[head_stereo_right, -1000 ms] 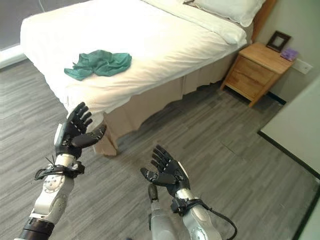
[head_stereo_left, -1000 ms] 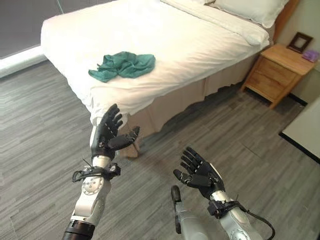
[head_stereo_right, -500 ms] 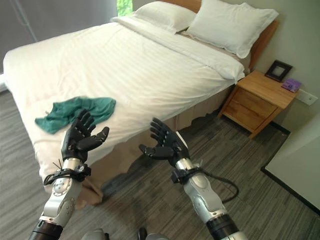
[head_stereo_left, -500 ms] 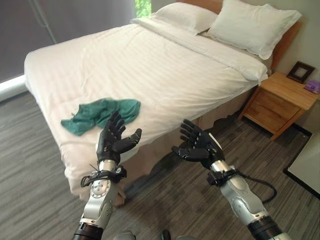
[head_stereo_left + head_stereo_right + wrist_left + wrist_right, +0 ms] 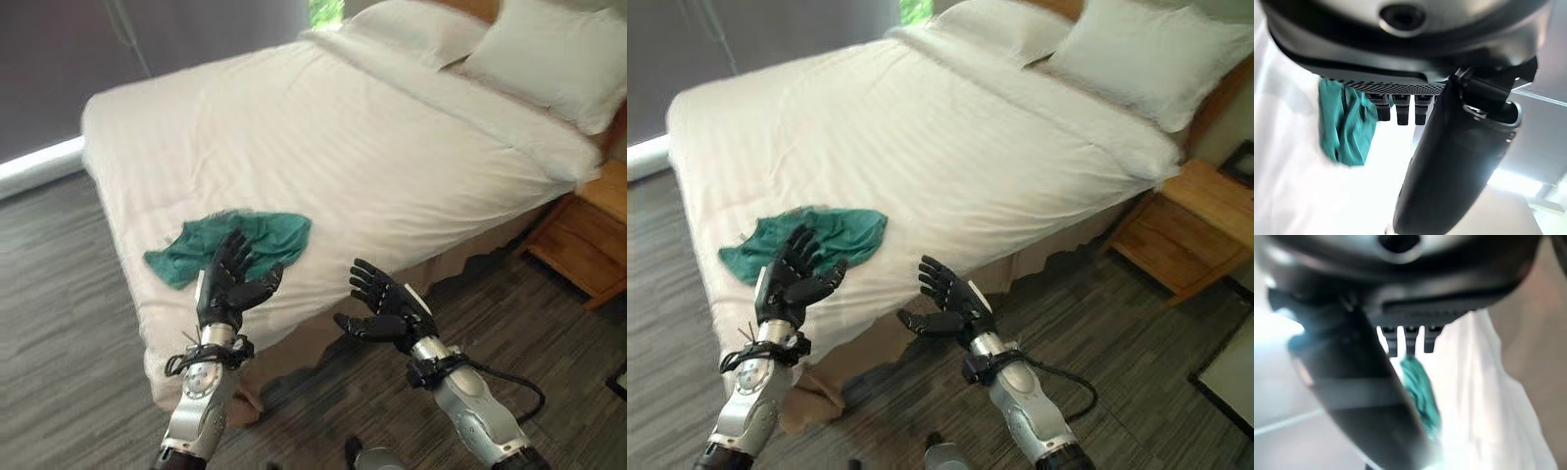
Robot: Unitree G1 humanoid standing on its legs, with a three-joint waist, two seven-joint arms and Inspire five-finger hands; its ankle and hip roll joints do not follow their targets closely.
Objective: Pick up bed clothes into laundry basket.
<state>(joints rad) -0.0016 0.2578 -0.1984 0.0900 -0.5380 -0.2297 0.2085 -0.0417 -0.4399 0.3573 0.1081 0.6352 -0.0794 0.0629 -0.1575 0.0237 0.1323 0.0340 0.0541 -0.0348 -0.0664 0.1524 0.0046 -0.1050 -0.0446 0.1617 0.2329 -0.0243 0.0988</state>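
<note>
Left eye view: green cloth (image 5: 230, 244) on bed (image 5: 392, 147); no legible writing.

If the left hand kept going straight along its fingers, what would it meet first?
Most likely nothing close by: the open left hand points about level, over the green cloth on the bed, though depth is uncertain.

The left hand (image 5: 1415, 63) fills the top of the frame, its thumb (image 5: 1449, 166) running down the middle and short straight fingertips (image 5: 1403, 110) showing at centre. At the left, a crumpled green cloth (image 5: 1344, 125) lies on white bedding (image 5: 1288, 196).
</note>
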